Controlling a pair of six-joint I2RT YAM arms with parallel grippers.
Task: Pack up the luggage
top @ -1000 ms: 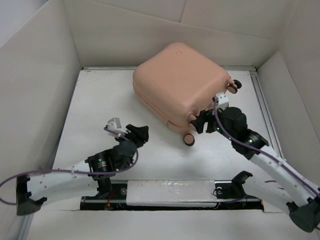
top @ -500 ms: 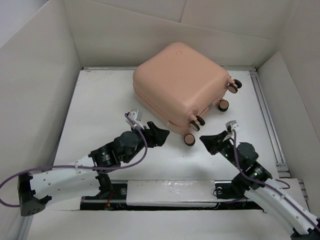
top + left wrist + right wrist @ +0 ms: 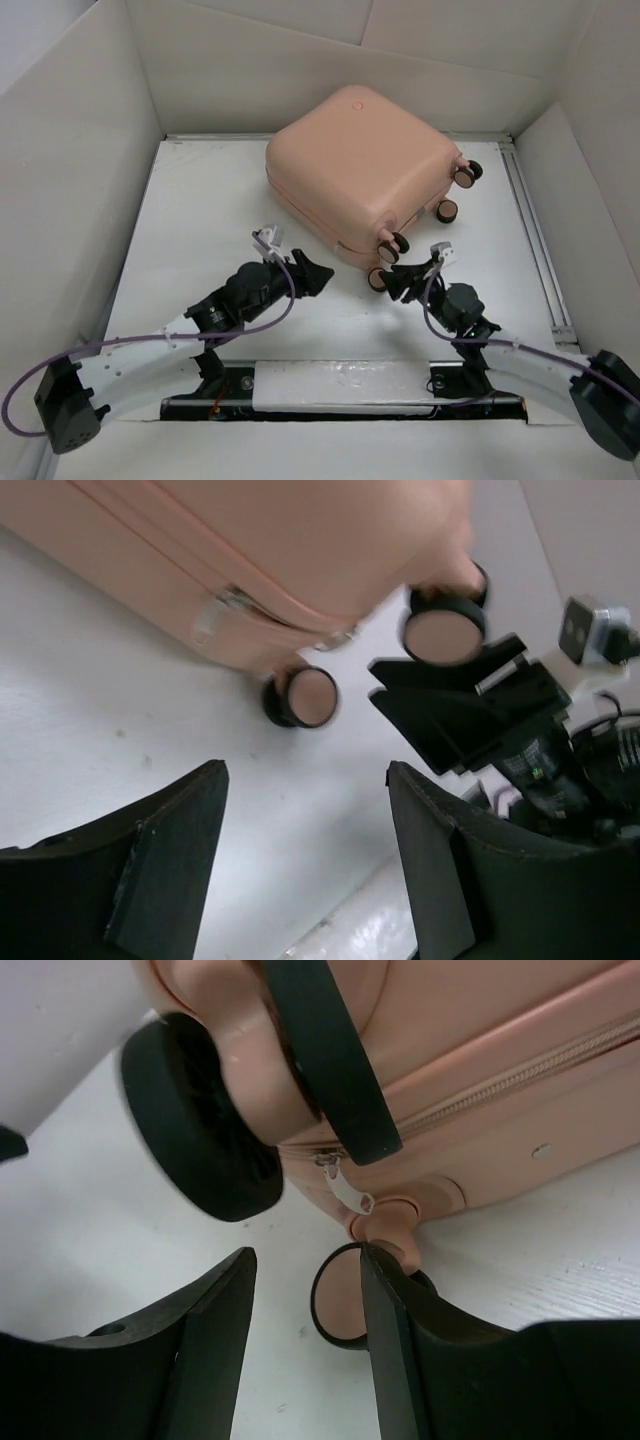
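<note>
Luggage [image 3: 360,170] is lying shut and flat on the table [image 3: 200,220], at the back just right of centre, wheels facing the arms. Left gripper [image 3: 318,272] is hovering released and empty near its front corner. Right gripper [image 3: 402,278] is sitting spread beside the near wheel [image 3: 378,280], grasping nothing.

You get even, diffuse overhead light: the white bench [image 3: 200,230] reads bright without glare, and the salmon-pink hard-shell suitcase [image 3: 355,160] casts only a soft shadow. Your 2 wrist views are softer: pink-faced black wheels [image 3: 310,695] smear in the left, and the black wheel [image 3: 200,1120] nearest the right lens is unfocused.
</note>
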